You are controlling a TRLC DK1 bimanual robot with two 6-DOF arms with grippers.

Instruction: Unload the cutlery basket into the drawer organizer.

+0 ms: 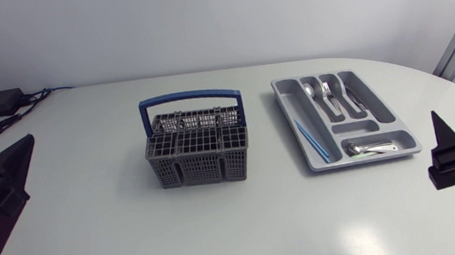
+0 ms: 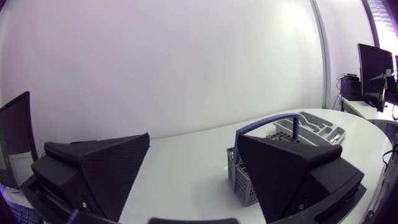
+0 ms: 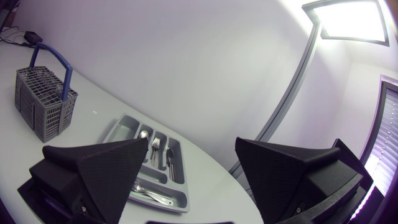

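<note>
Tools first: both hang at the desk (image 1: 222, 231) edges, jaws wide, nothing held. Left tool (image 2: 193, 143) and right tool (image 3: 191, 142) are matte black wedges with a fine-textured face.

Head view, clock directions:
- Cutlery basket (image 1: 195, 144) sits mid-desk, grey plastic lattice, boxy, with a blue hoop handle (image 1: 190, 100) arching over its far side. Long axis runs 9-to-3.
- Drawer organizer (image 1: 290, 101) lies at the basket's 3 o'clock, apart from it. Smooth grey moulded tray, long slots running roughly 11-to-5.
- Slots already carry shiny metal forks and spoons (image 1: 329, 97), more metal pieces (image 1: 371, 147) in the cross slot at the near end, and a thin blue stick (image 1: 310, 139) in the outer slot nearest the basket.

Key relation: left tool is at the basket's 9 o'clock and nearer to it; right tool is at the organizer's 4 o'clock and nearer to that.

No cutlery shows above the basket's grid; contents cannot be told.
</note>
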